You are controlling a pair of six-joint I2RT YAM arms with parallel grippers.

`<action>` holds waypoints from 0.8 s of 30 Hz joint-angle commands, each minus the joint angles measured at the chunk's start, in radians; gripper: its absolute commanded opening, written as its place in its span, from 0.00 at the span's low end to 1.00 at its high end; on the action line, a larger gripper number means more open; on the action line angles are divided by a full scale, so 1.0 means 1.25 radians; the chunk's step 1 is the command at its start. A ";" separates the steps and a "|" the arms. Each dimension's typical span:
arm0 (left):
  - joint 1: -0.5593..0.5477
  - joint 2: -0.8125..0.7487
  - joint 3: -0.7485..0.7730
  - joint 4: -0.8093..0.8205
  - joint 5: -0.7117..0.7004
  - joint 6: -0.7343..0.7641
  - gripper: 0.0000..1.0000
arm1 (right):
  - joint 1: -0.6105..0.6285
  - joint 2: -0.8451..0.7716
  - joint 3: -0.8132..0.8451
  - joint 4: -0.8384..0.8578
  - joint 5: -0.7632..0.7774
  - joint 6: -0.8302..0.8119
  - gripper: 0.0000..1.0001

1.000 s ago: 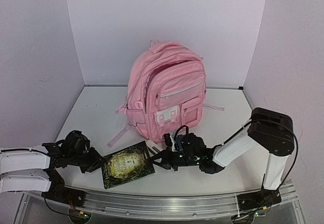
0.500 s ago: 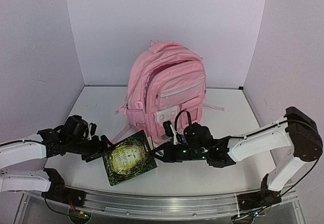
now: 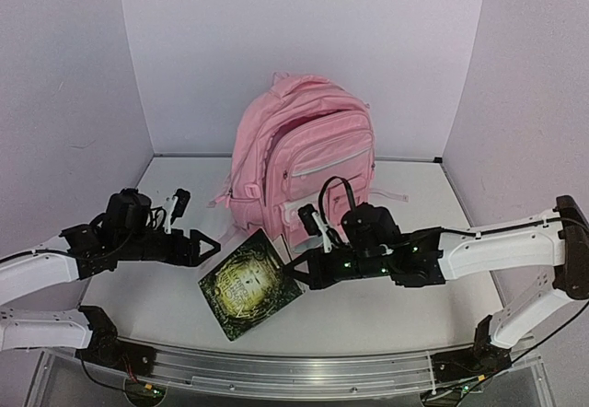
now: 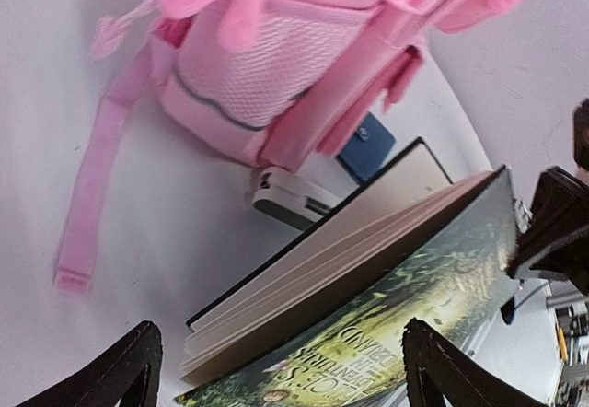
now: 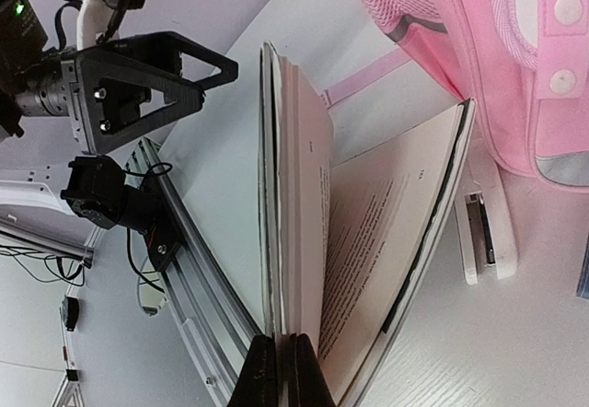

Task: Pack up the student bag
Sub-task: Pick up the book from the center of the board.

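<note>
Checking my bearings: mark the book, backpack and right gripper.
book [image 3: 248,283]: top external view, green cover.
student bag [image 3: 317,145]: top external view, upper front panel.
right gripper [image 5: 281,352]: right wrist view, between fingertips clamping pages.

I view the student bag [image 3: 299,163] from high above, facing its front. Both wrist cameras sit low and close before that front, facing each other, sharing the book [image 4: 423,278].

white table [image 3: 175,306] carries the student bag [image 3: 304,168], half-open book [image 3: 248,283], white device [image 4: 285,200].
</note>
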 commanded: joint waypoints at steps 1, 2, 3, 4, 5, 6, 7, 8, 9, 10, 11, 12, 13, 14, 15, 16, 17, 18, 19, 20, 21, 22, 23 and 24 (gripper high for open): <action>-0.002 0.005 -0.016 0.146 0.153 0.118 0.91 | 0.000 -0.057 0.095 -0.043 -0.059 -0.120 0.00; -0.002 0.013 -0.016 0.161 0.174 0.127 0.91 | 0.000 -0.061 0.107 -0.057 -0.071 -0.137 0.00; -0.002 0.023 -0.015 0.178 0.196 0.136 0.91 | 0.000 -0.065 0.118 -0.071 -0.085 -0.153 0.00; -0.003 0.037 -0.013 0.195 0.217 0.143 0.91 | 0.000 -0.071 0.127 -0.082 -0.101 -0.163 0.00; -0.002 0.053 -0.010 0.216 0.238 0.147 0.91 | 0.000 -0.076 0.135 -0.090 -0.116 -0.173 0.00; -0.003 0.070 -0.007 0.235 0.260 0.150 0.91 | 0.000 -0.082 0.144 -0.099 -0.131 -0.179 0.00; -0.003 0.088 -0.001 0.245 0.281 0.154 0.91 | 0.000 -0.083 0.153 -0.110 -0.143 -0.188 0.00; -0.004 0.107 0.007 0.253 0.297 0.158 0.91 | 0.000 -0.085 0.160 -0.118 -0.153 -0.197 0.00; -0.004 0.123 0.015 0.259 0.313 0.161 0.92 | 0.000 -0.084 0.170 -0.137 -0.161 -0.206 0.00; -0.004 0.135 0.020 0.268 0.331 0.162 0.93 | 0.000 -0.082 0.180 -0.157 -0.166 -0.215 0.00; -0.004 0.145 0.024 0.280 0.347 0.161 0.93 | 0.000 -0.079 0.191 -0.177 -0.171 -0.224 0.00; -0.005 0.154 0.026 0.294 0.361 0.156 0.93 | 0.000 -0.073 0.203 -0.198 -0.174 -0.235 0.00; -0.005 0.162 0.026 0.310 0.371 0.149 0.93 | 0.000 -0.068 0.214 -0.222 -0.172 -0.247 0.00; -0.005 0.167 0.024 0.324 0.386 0.143 0.93 | 0.000 -0.063 0.230 -0.240 -0.165 -0.256 0.00; -0.005 0.172 0.021 0.343 0.399 0.133 0.93 | 0.000 -0.060 0.242 -0.261 -0.154 -0.268 0.00; -0.006 0.176 0.017 0.363 0.411 0.121 0.93 | 0.000 -0.058 0.253 -0.281 -0.142 -0.280 0.00; -0.006 0.183 0.011 0.387 0.420 0.107 0.93 | 0.000 -0.056 0.260 -0.297 -0.130 -0.291 0.00; -0.007 0.190 0.003 0.405 0.431 0.092 0.92 | 0.000 -0.053 0.268 -0.309 -0.121 -0.300 0.00; -0.009 0.202 -0.001 0.425 0.440 0.083 0.92 | 0.000 -0.051 0.275 -0.320 -0.113 -0.309 0.00; -0.012 0.213 -0.002 0.440 0.447 0.077 0.92 | 0.000 -0.047 0.283 -0.333 -0.109 -0.317 0.00; -0.014 0.223 -0.002 0.452 0.454 0.072 0.91 | 0.000 -0.042 0.290 -0.346 -0.108 -0.324 0.00; -0.017 0.237 -0.002 0.465 0.462 0.068 0.91 | 0.000 -0.038 0.298 -0.358 -0.108 -0.335 0.00; -0.019 0.248 0.000 0.478 0.471 0.062 0.91 | 0.001 -0.032 0.306 -0.374 -0.107 -0.346 0.00; -0.020 0.262 0.002 0.493 0.479 0.059 0.91 | 0.000 -0.027 0.318 -0.391 -0.105 -0.356 0.00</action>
